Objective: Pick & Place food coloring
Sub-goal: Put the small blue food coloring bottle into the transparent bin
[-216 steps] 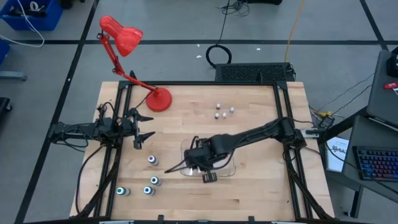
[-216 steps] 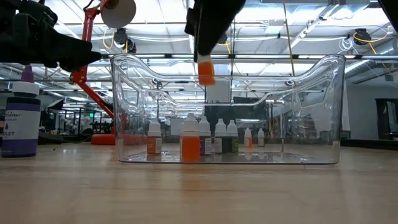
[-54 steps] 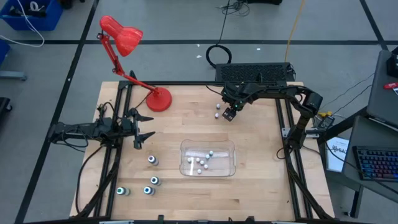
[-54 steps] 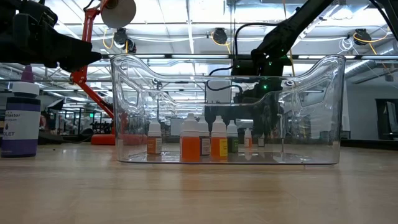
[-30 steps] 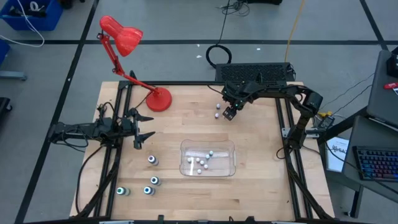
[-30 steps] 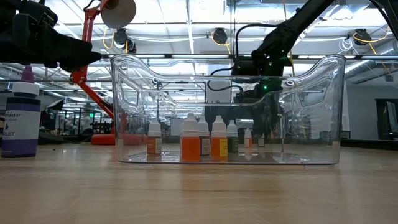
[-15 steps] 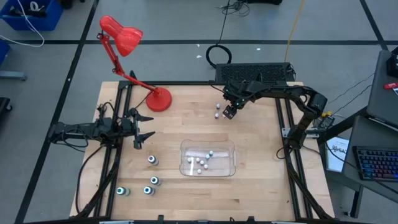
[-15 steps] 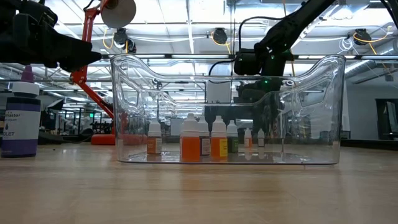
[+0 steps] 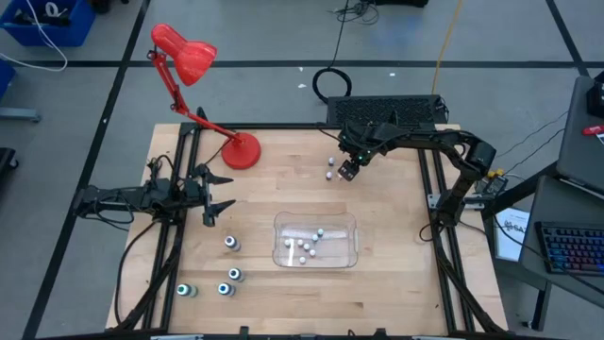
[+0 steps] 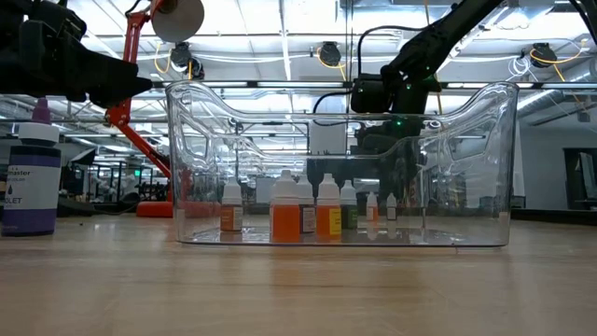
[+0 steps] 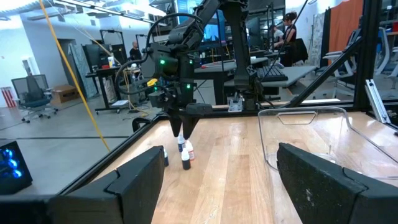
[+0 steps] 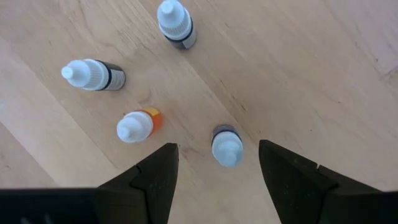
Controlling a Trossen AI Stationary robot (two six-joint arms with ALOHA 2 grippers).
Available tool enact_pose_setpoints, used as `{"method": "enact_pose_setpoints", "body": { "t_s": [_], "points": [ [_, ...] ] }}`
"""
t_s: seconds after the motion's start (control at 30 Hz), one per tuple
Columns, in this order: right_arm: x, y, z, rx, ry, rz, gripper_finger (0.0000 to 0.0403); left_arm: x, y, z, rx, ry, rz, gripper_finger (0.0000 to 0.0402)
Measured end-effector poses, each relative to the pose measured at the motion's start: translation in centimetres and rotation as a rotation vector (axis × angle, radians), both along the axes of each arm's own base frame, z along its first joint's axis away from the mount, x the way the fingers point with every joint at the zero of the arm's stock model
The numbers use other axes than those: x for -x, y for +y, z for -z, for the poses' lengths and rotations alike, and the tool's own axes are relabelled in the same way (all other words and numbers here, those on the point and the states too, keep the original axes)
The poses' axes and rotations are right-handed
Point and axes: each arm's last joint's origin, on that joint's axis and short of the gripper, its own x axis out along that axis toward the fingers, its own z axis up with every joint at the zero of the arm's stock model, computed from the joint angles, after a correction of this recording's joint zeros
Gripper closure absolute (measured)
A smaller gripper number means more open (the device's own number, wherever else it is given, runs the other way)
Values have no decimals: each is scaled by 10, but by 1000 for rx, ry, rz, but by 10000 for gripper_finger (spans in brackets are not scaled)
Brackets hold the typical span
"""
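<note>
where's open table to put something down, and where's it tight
Bare wood lies between the red lamp base and the clear tray, and right of the tray. Crowded: the far edge, where the right gripper hangs open over small bottles, and near-left around the teal-capped bottles.

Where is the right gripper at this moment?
In the high view the right gripper hangs open over the table's far side, above the loose food coloring bottles, right of the red lamp's base.
</note>
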Motion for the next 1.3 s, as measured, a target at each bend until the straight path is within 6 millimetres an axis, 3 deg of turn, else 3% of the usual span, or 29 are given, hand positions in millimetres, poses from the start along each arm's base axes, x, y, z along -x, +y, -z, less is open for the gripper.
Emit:
{"method": "enact_pose_setpoints", "body": {
  "t_s": [1.13, 1.3],
  "points": [
    [2, 1, 7, 3, -2, -4, 193, 0, 0, 0, 0, 0, 0, 96],
    [2, 1, 7, 8, -8, -6, 215, 0, 0, 0, 0, 0, 0, 96]
  ]
}}
